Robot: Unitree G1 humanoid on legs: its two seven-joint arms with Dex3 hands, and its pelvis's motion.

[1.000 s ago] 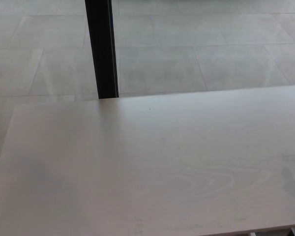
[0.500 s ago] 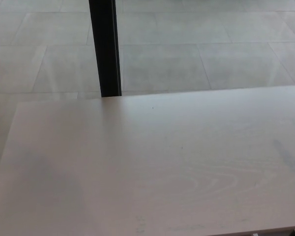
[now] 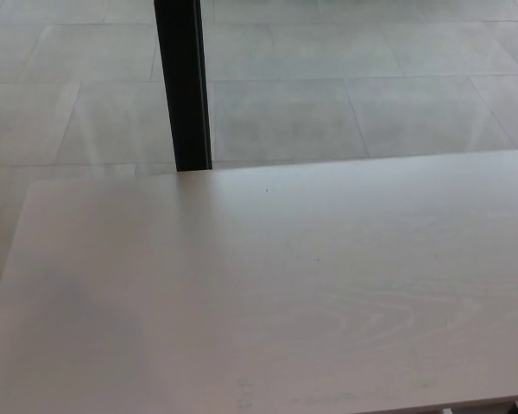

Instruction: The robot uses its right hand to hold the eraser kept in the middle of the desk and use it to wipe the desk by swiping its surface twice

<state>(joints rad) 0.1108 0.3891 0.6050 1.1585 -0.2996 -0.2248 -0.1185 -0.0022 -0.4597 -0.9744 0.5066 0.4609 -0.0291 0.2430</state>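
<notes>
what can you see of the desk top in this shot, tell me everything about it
The desk is a pale, whitish wood-look slab with faint grain swirls toward the near right. It lies flat and fills the lower part of the head view, its far edge and left corner showing against the grey tiled floor. A black post rises behind the far edge. Nothing rests on the visible part.
</notes>
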